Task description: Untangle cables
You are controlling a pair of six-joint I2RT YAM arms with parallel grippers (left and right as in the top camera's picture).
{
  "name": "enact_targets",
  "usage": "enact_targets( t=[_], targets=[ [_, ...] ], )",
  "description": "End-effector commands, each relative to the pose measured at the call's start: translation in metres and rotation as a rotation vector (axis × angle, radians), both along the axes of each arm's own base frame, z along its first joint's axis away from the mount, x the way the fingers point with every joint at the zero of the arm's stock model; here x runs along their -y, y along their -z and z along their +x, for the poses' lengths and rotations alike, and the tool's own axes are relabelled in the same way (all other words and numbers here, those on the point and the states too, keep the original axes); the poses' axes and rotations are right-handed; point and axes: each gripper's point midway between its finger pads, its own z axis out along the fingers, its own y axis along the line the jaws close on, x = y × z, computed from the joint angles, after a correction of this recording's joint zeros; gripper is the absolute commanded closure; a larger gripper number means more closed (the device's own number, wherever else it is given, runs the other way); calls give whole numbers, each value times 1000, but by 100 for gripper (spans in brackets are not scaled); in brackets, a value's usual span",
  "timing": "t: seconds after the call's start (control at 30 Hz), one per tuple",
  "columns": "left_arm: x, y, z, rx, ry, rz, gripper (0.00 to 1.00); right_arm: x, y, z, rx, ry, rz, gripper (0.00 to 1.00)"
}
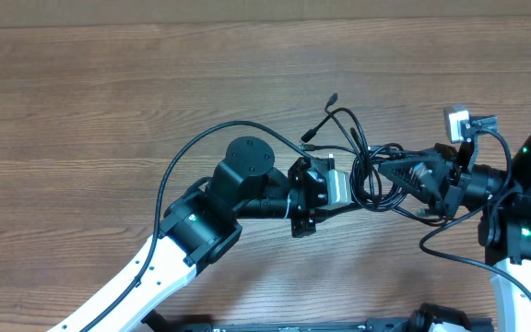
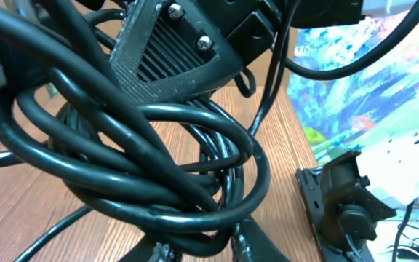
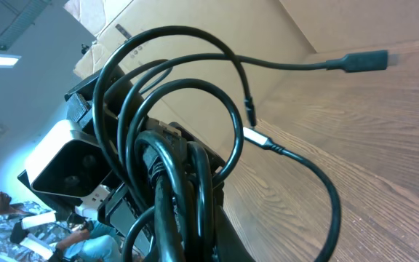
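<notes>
Cables [image 1: 369,171]: glossy black tangled loops

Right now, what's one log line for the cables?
cables: tangled bundle | right gripper: shut on cables | left gripper: at bundle, grip unclear

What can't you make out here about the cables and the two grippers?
Left wrist view: the fingers of the left gripper are mostly cut off at the bottom edge behind the cables; open or shut is unclear.
Overhead: the bundle's crossings are too small and dense, partly under the right gripper.
Right wrist view: the loops hide that gripper's fingers and where the cord of the silver-tipped plug runs.
</notes>
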Motion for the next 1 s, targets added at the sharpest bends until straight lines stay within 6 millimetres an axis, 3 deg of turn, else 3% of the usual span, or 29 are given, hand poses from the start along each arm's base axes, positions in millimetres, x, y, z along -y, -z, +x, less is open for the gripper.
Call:
enact_targets(
  t=[0.0, 0.07, 0.17, 0.23, 0.33, 0.4, 0.43, 0.47, 0.8, 0.97],
  targets=[
    [2, -10, -2, 40, 17, -23, 80, -2, -3, -7, 13, -35, 7, 96],
    [2, -11, -2, 46, 17, -28, 82, -2, -3, -7, 13, -35, 7, 96],
    [3, -15, -1, 59, 16, -40, 92, -2, -3, -7, 13, -35, 7, 96],
    [3, -17, 0, 68, 14, -48, 96, -2, -3, -7, 13, -35, 7, 89],
    [3, -17, 1, 72, 7, -49, 96, -2, -3, -7, 13, -34, 7, 58],
    [2, -17, 4, 74, -9, -45, 96, -2, -3, -6, 13, -34, 7, 20],
    [2, -16, 8, 75, -29, -39, 96, -2, -3, -6, 13, -33, 7, 5],
    [2, -15, 10, 77, -43, -36, 96, -2, -3, -6, 12, -30, 6, 0],
    [-9, 7, 38, 52, -222, 63, 96, 4, 4, 15, -65, 99, -13, 0],
    [-24, 19, 67, -8, -433, 115, 96, 10, 9, 29, -155, 190, -7, 0]
  ],
)
